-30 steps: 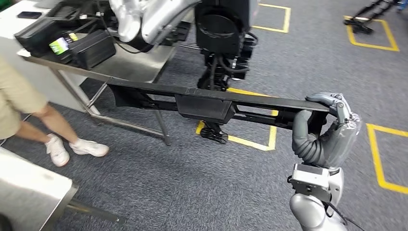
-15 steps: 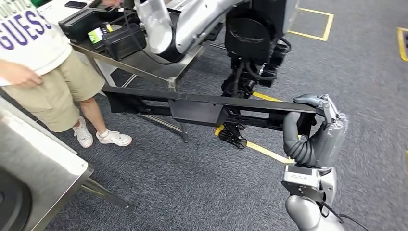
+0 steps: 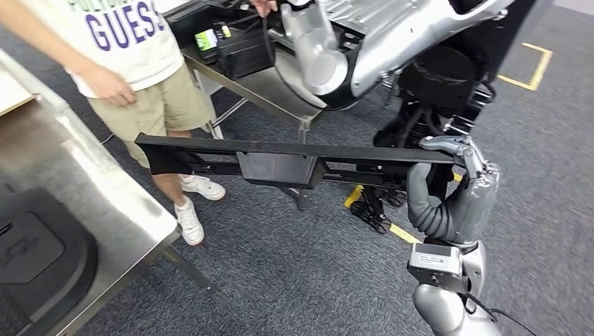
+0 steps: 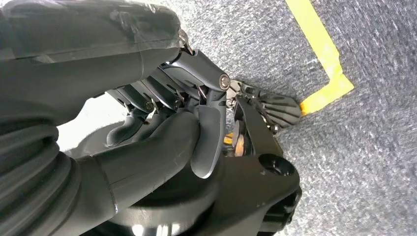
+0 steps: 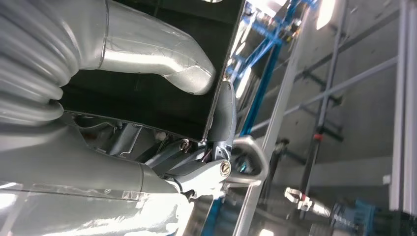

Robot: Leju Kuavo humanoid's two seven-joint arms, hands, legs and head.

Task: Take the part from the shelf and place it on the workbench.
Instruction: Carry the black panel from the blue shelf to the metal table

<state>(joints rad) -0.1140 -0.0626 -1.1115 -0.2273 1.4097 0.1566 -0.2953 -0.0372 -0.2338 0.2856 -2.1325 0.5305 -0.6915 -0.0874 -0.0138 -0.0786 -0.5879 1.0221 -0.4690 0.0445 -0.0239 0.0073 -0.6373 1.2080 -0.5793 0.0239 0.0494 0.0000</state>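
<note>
Part [image 3: 280, 162] is off the shelf and in the air: a long black bar, level, reaching leftward above the carpet. My right robot hand [image 3: 455, 185] is clamped around its right end. My left robot hand [image 4: 162, 123] has its fingers curled in, apparently holding nothing. Steel tabletop [image 3: 105, 192] lies near left, below the bar's free end. Placing remains, I judge. A person [image 3: 133, 63] stands just beyond.
</note>
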